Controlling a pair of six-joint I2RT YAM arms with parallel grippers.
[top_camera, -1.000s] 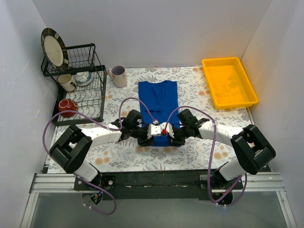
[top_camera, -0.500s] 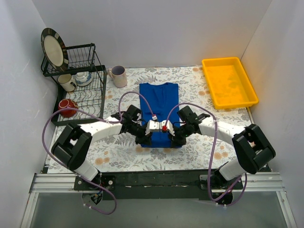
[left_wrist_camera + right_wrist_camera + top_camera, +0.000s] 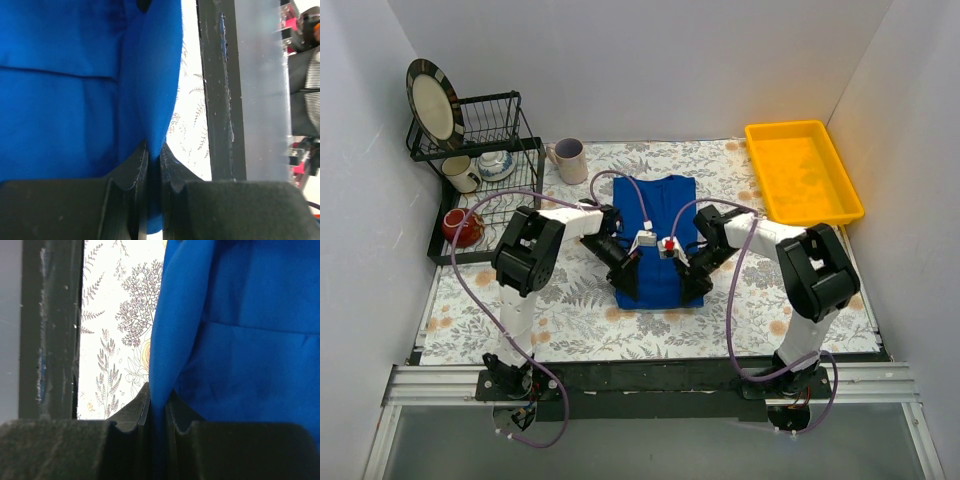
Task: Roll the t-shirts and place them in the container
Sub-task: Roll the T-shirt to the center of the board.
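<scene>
A royal-blue t-shirt (image 3: 655,205) lies folded lengthwise in the middle of the floral mat. Its near hem is held just above the table. My left gripper (image 3: 626,283) is shut on the near left edge; the left wrist view shows blue fabric (image 3: 150,95) pinched between the dark fingers (image 3: 131,170). My right gripper (image 3: 692,286) is shut on the near right edge; the right wrist view shows a blue fold (image 3: 175,315) clamped between its fingers (image 3: 186,412). No lettering or graphic shows.
A yellow tray (image 3: 803,173) stands at the back right. A black dish rack (image 3: 490,180) with a plate (image 3: 430,100), cups and a red mug (image 3: 462,226) stands at the left. A white mug (image 3: 568,158) stands behind the shirt. The black table edge (image 3: 220,90) is near.
Both grippers have tilted and risen slightly, holding the shirt's near hem. Both arms have swung in toward the shirt.
</scene>
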